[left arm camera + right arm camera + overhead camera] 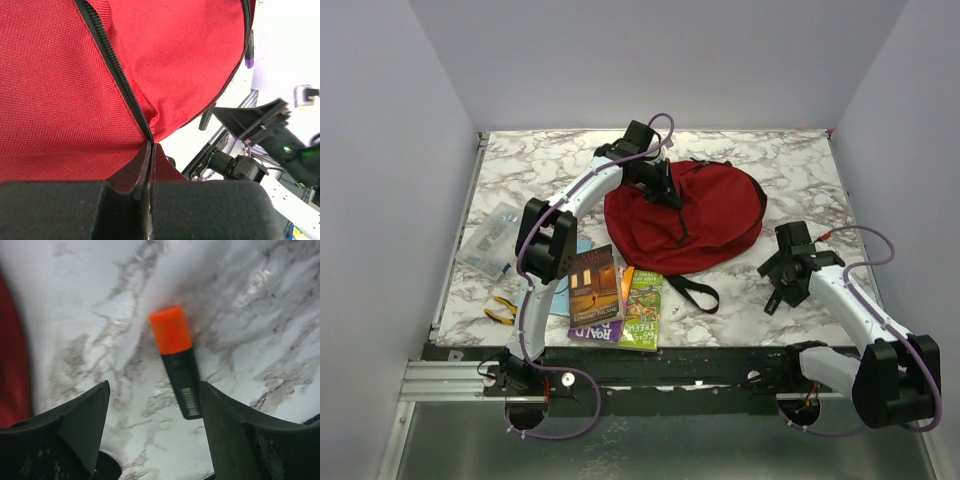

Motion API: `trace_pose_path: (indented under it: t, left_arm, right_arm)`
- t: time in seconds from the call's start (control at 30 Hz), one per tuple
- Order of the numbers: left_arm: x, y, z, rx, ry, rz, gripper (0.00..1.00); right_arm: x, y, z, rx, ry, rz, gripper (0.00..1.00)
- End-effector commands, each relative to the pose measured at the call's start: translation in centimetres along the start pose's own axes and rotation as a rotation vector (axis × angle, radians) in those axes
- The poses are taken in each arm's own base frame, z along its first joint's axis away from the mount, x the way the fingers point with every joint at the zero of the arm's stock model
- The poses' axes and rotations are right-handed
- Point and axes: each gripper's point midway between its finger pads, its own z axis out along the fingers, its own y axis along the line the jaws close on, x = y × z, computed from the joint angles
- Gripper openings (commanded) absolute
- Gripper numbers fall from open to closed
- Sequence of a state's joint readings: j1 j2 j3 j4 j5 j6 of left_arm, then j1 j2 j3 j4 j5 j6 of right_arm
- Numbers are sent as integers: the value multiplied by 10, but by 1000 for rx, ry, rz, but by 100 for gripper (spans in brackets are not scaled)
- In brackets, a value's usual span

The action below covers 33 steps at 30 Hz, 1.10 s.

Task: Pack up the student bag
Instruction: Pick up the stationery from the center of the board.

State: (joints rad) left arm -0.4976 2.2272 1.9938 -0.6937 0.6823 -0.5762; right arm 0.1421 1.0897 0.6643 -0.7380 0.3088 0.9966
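The student bag point(705, 215), a big dark-red backpack, lies flat in the middle of the marble table point(800, 170). My left gripper point(667, 188) is at the bag's upper left. In the left wrist view its jaws point(150, 146) are pressed together at the end of the bag's black zipper point(117, 70), with red fabric point(55, 100) filling the view. My right gripper point(778, 292) hovers right of the bag, open point(155, 385). A marker point(177, 360) with an orange cap and black body lies on the table just beyond its fingertips, close to the right finger point(225, 415), with no contact visible.
Several books point(595, 288) point(641, 307) lie in front of the bag near the table's front edge. Yellow-handled pliers point(500, 311) and a clear plastic pouch point(492, 238) sit at the left. A black bag strap point(695, 291) trails toward the front. Walls enclose three sides.
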Motion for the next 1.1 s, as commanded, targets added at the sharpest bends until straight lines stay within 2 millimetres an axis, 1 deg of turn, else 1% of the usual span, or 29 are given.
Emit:
trace_pose_path:
  t: [0.0, 0.1, 0.13, 0.2, 0.23, 0.33, 0.37, 0.47, 0.5, 0.53, 0.57, 0.6, 0.63, 0.67, 0.7, 0.73, 0.8, 0.83, 0.87, 0.9, 0.93, 0.97, 1.07]
  left_arm:
    - [1, -13, 1, 50, 17, 10, 0]
    - [4, -14, 1, 38, 13, 21, 0]
    - [4, -17, 0, 40, 11, 28, 0]
    - [6, -21, -1, 55, 19, 29, 0]
    - [6, -20, 0, 52, 20, 28, 0]
    - [8, -19, 3, 41, 21, 34, 0]
    - [10, -18, 3, 39, 24, 33, 0]
    - [10, -21, 2, 35, 15, 48, 0]
    - [9, -22, 2, 36, 14, 48, 0]
    - [8, -22, 3, 39, 14, 47, 0]
    - [8, -22, 4, 40, 19, 45, 0]
    - [9, -19, 5, 33, 20, 42, 0]
    - [10, -17, 6, 27, 20, 41, 0]
    - [9, -16, 6, 23, 17, 42, 0]
    - [9, -16, 6, 24, 17, 42, 0]
    - [9, -17, 6, 24, 17, 43, 0]
    - [10, -16, 5, 17, 15, 46, 0]
    - [9, -16, 4, 12, 8, 51, 0]
    - [7, -16, 3, 11, 3, 53, 0]
    - [5, -18, 2, 17, 0, 54, 0]
    - [3, -20, 1, 25, -1, 54, 0]
    - [2, -21, -2, 28, -3, 54, 0]
    - [3, -14, -6, -8, -22, 65, 0]
  right_arm:
    - [27, -21, 21, 94, 72, 44, 75]
    - [33, -38, 29, 165, 69, 24, 75]
    - [36, -41, 32, 171, 75, 16, 74]
    - [40, -42, 36, 172, 87, 10, 72]
    - [39, -41, 36, 174, 86, 7, 71]
    - [25, -39, 37, 195, 36, -16, 67]
    - [23, -40, 38, 203, 21, -14, 62]
    - [24, -38, 39, 180, 14, 5, 38]
    - [24, -38, 40, 166, 7, 19, 35]
    - [24, -36, 42, 146, -3, 21, 30]
    - [22, -30, 45, 115, -15, 20, 24]
    - [20, -27, 45, 99, -25, 15, 16]
    - [18, -26, 45, 97, -32, 13, 10]
    - [15, -24, 44, 88, -43, 13, 8]
    - [13, -21, 42, 73, -50, 4, 2]
    - [9, -19, 39, 59, -59, -5, 1]
    - [-2, -5, 27, -17, -88, -68, 1]
    - [-11, 6, 19, -73, -113, -102, 1]
    - [-15, 21, 11, -150, -121, -132, 1]
    - [-24, 42, 0, -256, -151, -183, 1]
    - [-31, 58, -12, -332, -173, -213, 1]
    - [-42, 75, -25, -407, -213, -228, 1]
    - [-56, 130, -59, -646, -249, -322, 0]
